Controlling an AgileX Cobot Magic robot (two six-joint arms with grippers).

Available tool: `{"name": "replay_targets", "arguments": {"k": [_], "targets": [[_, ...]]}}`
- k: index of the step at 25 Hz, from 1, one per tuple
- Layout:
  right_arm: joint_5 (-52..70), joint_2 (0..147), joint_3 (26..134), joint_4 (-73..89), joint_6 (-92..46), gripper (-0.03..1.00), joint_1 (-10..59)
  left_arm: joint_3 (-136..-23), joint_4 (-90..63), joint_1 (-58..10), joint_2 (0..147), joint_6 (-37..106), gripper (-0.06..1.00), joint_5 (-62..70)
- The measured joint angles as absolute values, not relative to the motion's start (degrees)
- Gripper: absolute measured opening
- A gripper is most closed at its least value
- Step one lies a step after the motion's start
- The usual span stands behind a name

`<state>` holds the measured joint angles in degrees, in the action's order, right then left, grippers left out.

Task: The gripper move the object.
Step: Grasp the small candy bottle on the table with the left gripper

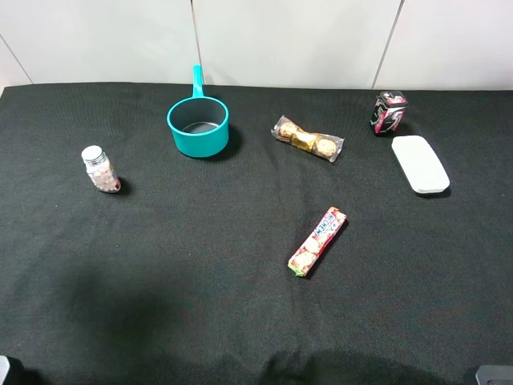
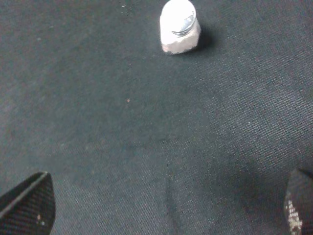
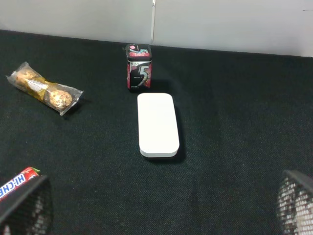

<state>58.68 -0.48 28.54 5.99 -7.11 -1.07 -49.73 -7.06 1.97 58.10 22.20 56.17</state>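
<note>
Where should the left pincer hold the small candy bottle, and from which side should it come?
Grip the bottle around its clear body, just under the silver cap, coming from above. It seems to stand upright, apart from other things, and the open left pincer faces it.

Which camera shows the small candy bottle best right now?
Exterior high: the candy bottle stands whole, cap and candies distinct. Left wrist shows it nearer but washed out white; right wrist misses it.

Teal saucepan [image 1: 198, 127], chocolate pack [image 1: 308, 139], dark can [image 1: 389, 111], white case [image 1: 419, 164] and candy roll [image 1: 317, 241] sit apart.
</note>
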Motion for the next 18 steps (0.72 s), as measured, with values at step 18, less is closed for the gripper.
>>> {"name": "replay_targets", "arguments": {"k": [18], "targets": [[58.7,-0.5,28.5,6.0,-7.1,0.69,-1.1,-59.3,-3.9,-4.9,79.5,23.0,0.99,52.0]]}}
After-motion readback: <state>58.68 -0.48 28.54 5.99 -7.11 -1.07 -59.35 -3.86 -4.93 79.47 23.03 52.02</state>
